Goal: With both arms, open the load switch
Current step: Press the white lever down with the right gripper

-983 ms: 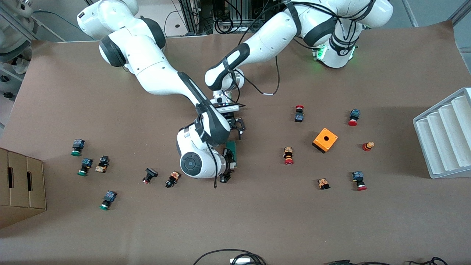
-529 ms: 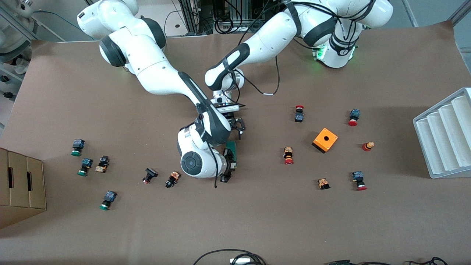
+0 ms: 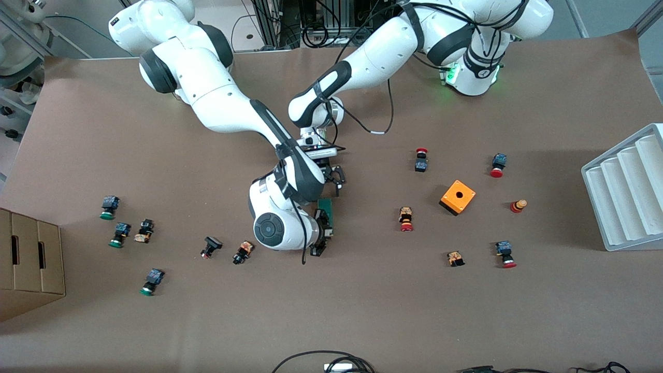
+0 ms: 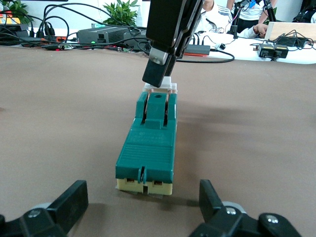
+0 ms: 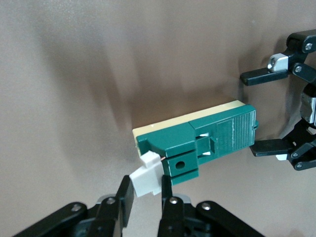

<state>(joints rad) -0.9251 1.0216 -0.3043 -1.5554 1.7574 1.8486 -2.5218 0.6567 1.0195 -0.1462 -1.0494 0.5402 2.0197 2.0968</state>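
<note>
The load switch (image 3: 327,210) lies mid-table, a slim green bar (image 5: 202,138) on a cream base with a white block (image 5: 147,180) at its end nearer to the front camera. My right gripper (image 5: 146,191) is shut on that white block, one finger on each side. In the left wrist view its fingers (image 4: 159,69) come down onto the block (image 4: 161,89). My left gripper (image 4: 140,202) is open and low over the table at the switch's end farther from the front camera, its fingers (image 4: 69,202) apart from the green body (image 4: 148,143).
Small red and green push-buttons (image 3: 406,218) lie scattered toward both ends of the table. An orange cube (image 3: 458,197) with a hole sits toward the left arm's end, a white ribbed tray (image 3: 627,186) at that edge. A cardboard box (image 3: 31,259) stands at the right arm's end.
The right gripper's fingers have closed onto the white block. Both arms and the switch stay almost where they were.
</note>
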